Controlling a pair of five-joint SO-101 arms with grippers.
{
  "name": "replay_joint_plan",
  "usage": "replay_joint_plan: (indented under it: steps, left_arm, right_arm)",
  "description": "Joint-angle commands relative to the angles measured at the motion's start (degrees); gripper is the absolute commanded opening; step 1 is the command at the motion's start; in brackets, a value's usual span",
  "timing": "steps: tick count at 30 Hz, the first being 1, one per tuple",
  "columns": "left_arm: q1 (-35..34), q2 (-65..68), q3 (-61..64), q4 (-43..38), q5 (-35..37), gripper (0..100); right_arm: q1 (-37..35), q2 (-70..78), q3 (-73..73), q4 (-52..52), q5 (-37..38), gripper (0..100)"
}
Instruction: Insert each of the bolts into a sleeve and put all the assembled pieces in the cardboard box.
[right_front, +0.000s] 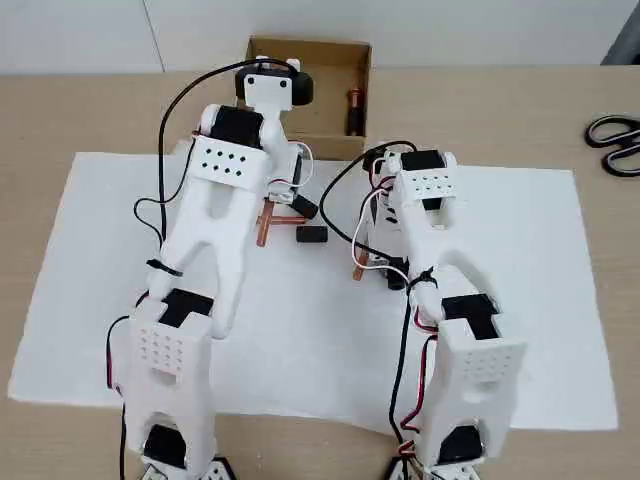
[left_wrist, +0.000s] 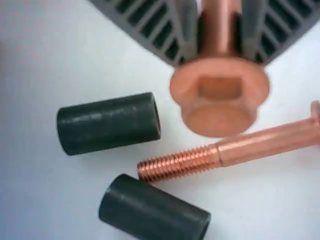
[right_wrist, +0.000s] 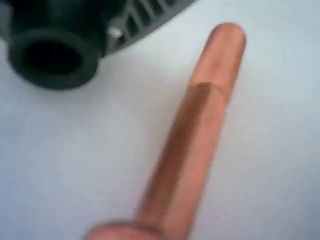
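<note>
One assembled piece (right_front: 352, 108) is already in the cardboard box (right_front: 262, 52), and plenty is left to do! The left gripper (left_wrist: 220, 25) is clamped on a copper bolt (left_wrist: 220, 97), just above the white sheet (right_front: 520, 300). Under it lie a first sleeve (left_wrist: 107, 122), a second sleeve (left_wrist: 152, 212) and a loose bolt (left_wrist: 225, 152) between them. The right gripper (right_wrist: 100, 30) looks closed on a third sleeve (right_wrist: 50, 57), with another bolt (right_wrist: 195, 135) lying near it. By my reckoning, nothing out here is joined yet
</note>
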Motion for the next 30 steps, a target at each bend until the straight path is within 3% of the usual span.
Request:
replay_joint_plan:
  steps: [1,8,20,30]
  left_arm:
    - [-0.2,-1.4,-2.9,1.0,0.4,0]
    - [-0.3,-1.4,-2.9,1.0,0.4,0]
    - [-0.3,-1.5,-3.1,0.9,0.0,0]
    - [0.1,-1.4,-12.3,1.0,0.4,0]
  right_arm:
    - [-0.5,-0.7,-1.1,1.3,0.4,0.6]
    - [-0.4,-2.0,-1.4,1.7,0.5,0.6]
    - [-0.3,-24.6,-1.1,1.7,2.7,0.6]
    - [-0.4,-38.4,5.5,-0.5,2.5,0.7]
